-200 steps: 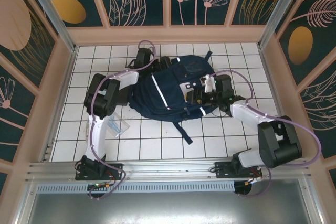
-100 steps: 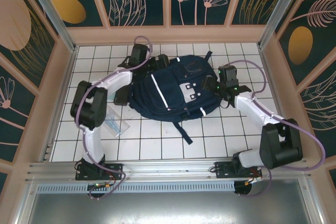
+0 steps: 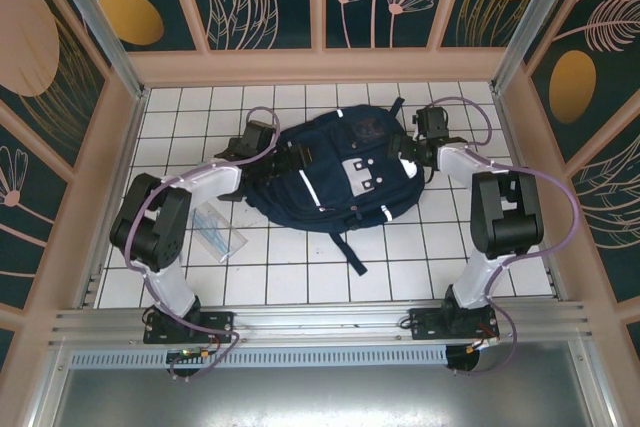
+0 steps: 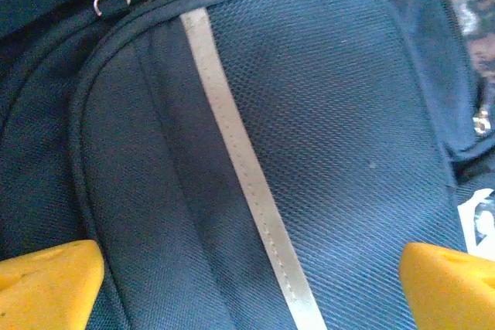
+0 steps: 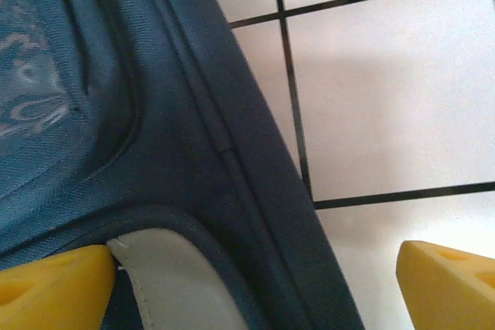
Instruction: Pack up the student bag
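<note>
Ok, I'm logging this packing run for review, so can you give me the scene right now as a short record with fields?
bag: student bag, lying front side up in the middle of the table
left gripper: left gripper open, over the bag's front panel, either side of a reflective stripe
right gripper: right gripper open, at the bag's right edge, partly over bare tile
loose item: clear plastic packet, left of the bag
held: nothing
</note>
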